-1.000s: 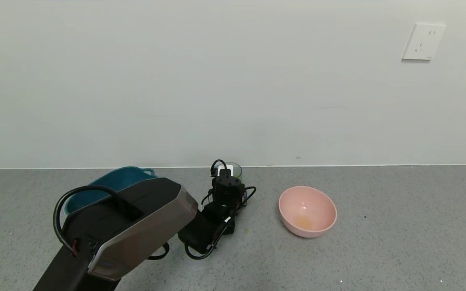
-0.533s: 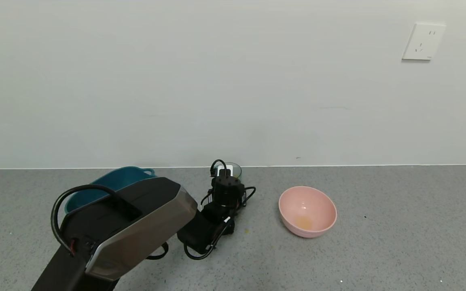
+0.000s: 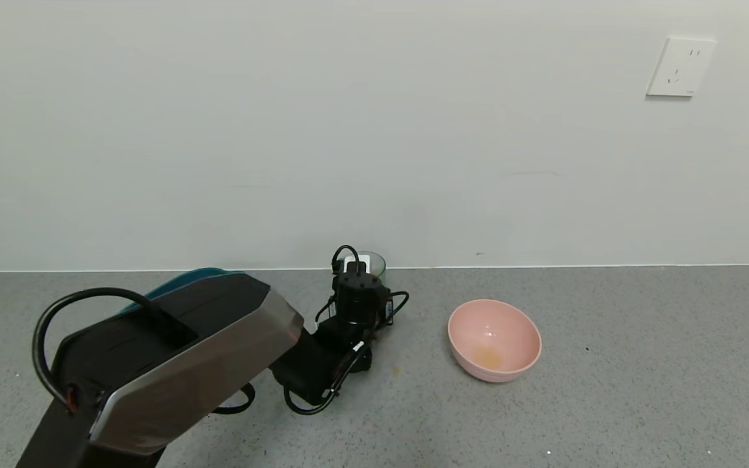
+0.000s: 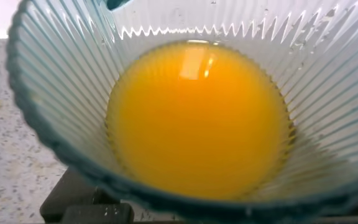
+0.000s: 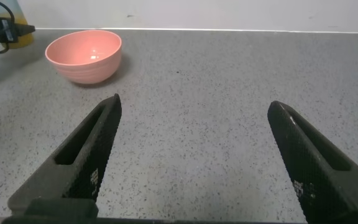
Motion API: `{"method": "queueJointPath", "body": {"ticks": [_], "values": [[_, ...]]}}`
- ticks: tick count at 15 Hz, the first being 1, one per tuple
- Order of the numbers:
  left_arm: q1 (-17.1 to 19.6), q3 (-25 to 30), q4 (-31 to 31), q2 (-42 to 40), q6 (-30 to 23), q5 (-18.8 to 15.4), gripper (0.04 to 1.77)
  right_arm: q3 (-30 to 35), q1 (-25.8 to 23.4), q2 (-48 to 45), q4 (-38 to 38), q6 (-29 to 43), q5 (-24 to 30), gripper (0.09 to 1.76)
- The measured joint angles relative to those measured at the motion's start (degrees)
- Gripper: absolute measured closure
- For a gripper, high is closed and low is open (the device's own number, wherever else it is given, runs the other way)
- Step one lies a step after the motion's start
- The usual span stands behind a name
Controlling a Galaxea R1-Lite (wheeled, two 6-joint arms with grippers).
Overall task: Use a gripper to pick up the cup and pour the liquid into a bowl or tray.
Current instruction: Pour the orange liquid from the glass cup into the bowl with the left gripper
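My left gripper (image 3: 359, 281) is shut on the cup (image 3: 373, 263), a clear pale blue-green ribbed tumbler, and holds it near the back wall. The left wrist view looks straight into the cup (image 4: 48, 106), which is upright with orange-yellow liquid (image 4: 197, 118) in its bottom. The dark teal tray (image 3: 183, 279) lies to the left of the cup, mostly hidden behind my left arm. My right gripper (image 5: 194, 104) is open and empty above bare counter, out of the head view.
A round pink bowl (image 3: 494, 339) with a little orange residue stands to the right of the cup; it also shows in the right wrist view (image 5: 84, 55). The grey speckled counter (image 3: 641, 364) meets a white wall with a socket (image 3: 680, 67).
My left arm has moved slightly up, carrying the cup with it. The arm now covers more of the teal tray. The pink bowl has not moved.
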Motion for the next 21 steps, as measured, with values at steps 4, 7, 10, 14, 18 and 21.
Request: {"method": "queueJointPath", "body": {"ticks": [4,7,10,14,18,21], "values": [[-0.3,2.5,0.5,-4.1,0.4,-0.1,0.50,0.0,0.0,0.0,0.0,0.0,0.0,0.14],[-0.4,4.5,0.6,-7.3,1.7,0.1,0.50,0.0,0.0,0.0,0.0,0.0,0.0,0.14],[-0.2,6.9,0.7,-10.8,2.6,0.1,0.50,0.0,0.0,0.0,0.0,0.0,0.0,0.14],[1.2,10.8,1.6,-16.3,2.9,0.0,0.51,0.0,0.0,0.0,0.0,0.0,0.0,0.14],[4.3,15.1,2.5,-21.3,3.9,-0.5,0.51,0.0,0.0,0.0,0.0,0.0,0.0,0.14],[7.5,17.8,2.7,-23.6,4.7,-0.8,0.51,0.0,0.0,0.0,0.0,0.0,0.0,0.14]]}}
